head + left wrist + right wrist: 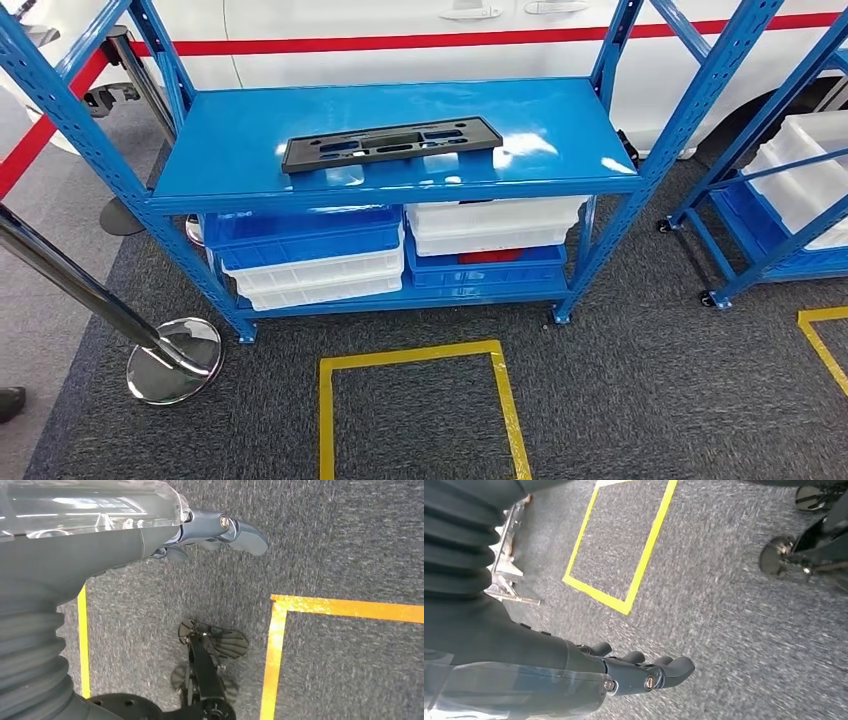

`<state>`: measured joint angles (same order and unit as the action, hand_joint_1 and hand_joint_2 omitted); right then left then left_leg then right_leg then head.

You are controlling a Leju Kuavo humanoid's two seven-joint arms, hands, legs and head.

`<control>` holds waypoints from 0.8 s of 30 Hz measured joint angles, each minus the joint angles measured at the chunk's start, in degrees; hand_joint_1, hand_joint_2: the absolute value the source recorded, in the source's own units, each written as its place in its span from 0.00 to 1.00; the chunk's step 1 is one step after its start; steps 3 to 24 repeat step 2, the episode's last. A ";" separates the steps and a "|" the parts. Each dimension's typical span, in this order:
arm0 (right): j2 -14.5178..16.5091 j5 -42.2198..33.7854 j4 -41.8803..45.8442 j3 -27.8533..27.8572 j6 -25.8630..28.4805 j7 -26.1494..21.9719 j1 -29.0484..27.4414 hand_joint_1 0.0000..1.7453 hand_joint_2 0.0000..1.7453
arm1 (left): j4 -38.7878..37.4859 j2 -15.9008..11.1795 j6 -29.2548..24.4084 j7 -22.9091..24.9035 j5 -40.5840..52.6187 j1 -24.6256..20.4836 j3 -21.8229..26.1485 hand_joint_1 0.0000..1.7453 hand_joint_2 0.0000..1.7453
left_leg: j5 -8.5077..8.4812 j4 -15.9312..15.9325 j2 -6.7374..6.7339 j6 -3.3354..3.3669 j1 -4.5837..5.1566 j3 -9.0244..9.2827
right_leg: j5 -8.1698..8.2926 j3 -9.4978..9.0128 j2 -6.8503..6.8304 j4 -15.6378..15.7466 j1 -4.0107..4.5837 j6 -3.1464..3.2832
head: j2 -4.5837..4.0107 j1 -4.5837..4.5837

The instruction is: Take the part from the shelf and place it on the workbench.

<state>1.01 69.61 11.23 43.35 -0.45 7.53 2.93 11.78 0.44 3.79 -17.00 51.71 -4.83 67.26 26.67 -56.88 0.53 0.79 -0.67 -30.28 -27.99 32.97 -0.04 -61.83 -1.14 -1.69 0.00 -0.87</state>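
A long flat black plastic part (391, 144) with several cut-outs lies on the top board of the blue shelf (560, 120), near its front edge. My left hand (215, 532) hangs over the grey carpet with its fingers loosely extended and nothing in them. My right hand (639, 667) also hangs above the carpet, fingers apart and holding nothing.
Blue and white bins (310, 255) fill the lower shelf. A second blue rack (780, 200) with white bins stands at the right. A chrome stanchion post and base (175, 360) stand at the left. Yellow tape (410, 355) marks a square on the carpet before the shelf. A white car (400, 30) is behind.
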 joint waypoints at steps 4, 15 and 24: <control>-0.05 0.16 0.01 0.03 0.00 -0.43 0.05 0.00 1.00 | 0.00 0.07 0.03 0.01 -0.26 -0.03 0.17 0.00 1.00 | 0.16 -0.21 0.12 -0.49 0.19 -0.08 | 0.93 -1.68 0.29 3.73 0.12 0.42 | 0.00 0.00; -0.05 0.16 0.01 0.03 0.00 -0.43 0.05 0.00 1.00 | 0.00 0.07 0.03 0.01 -0.26 -0.03 0.17 0.00 1.00 | 0.16 -0.21 0.12 -0.49 0.19 -0.08 | 0.93 -1.68 0.29 3.73 0.12 0.42 | 0.00 0.00; -0.05 0.16 0.01 0.03 0.00 -0.43 0.05 0.00 1.00 | 0.00 0.07 0.03 0.01 -0.26 -0.03 0.17 0.00 1.00 | 0.16 -0.21 0.12 -0.49 0.19 -0.08 | 0.93 -1.68 0.29 3.73 0.12 0.42 | 0.00 0.00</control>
